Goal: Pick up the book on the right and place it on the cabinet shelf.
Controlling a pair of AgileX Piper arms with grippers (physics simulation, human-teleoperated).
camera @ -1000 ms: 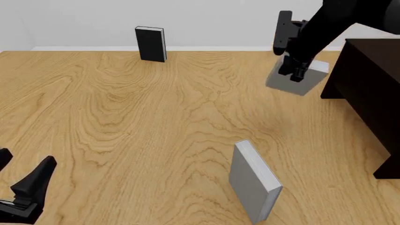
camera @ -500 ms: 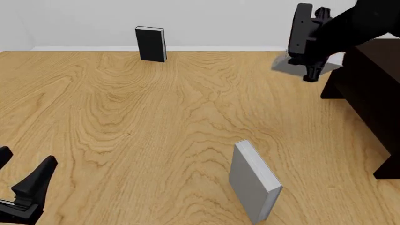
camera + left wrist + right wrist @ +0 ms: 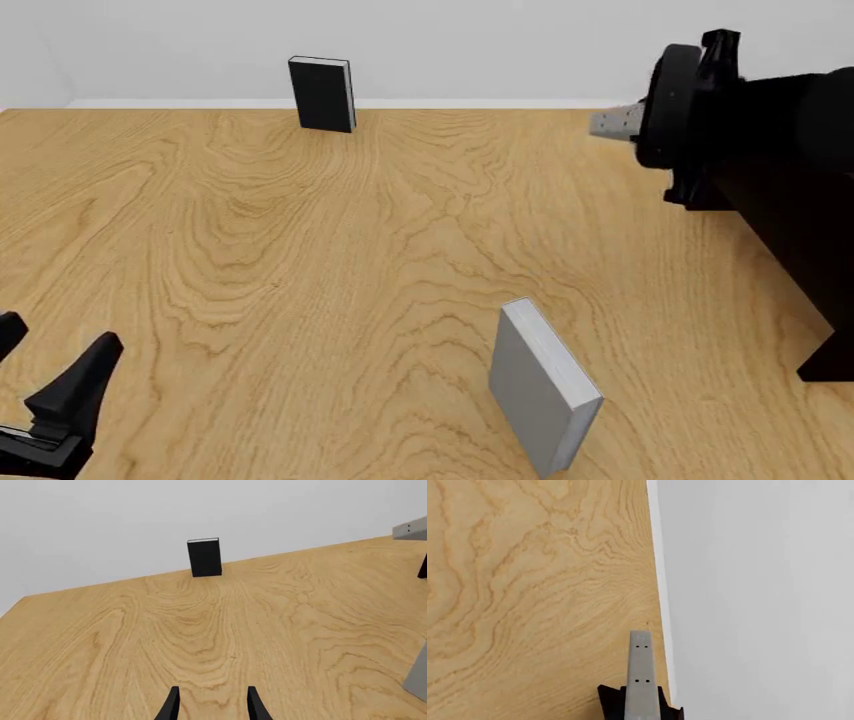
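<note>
My right gripper [image 3: 649, 126] is shut on the light-grey book [image 3: 613, 123] and holds it in the air at the far right, against the near-black cabinet [image 3: 801, 240]. In the front view only a corner of the book shows past my dark arm. In the right wrist view the book [image 3: 640, 670] shows edge-on between my fingers [image 3: 610, 702]. It also shows in the left wrist view [image 3: 409, 530]. The arm hides the cabinet shelf. My left gripper [image 3: 54, 392] is open and empty at the near left, low over the table.
A larger grey book [image 3: 541, 388] stands on the table in the near middle; it also shows in the left wrist view [image 3: 419, 680]. A black book [image 3: 322, 93] stands upright at the far wall. A cabinet leg [image 3: 830, 355] stands at the near right.
My right arm has carried the grey book up and to the right, from over the table to the cabinet's front, turning it edge-on. The left arm has not moved.
</note>
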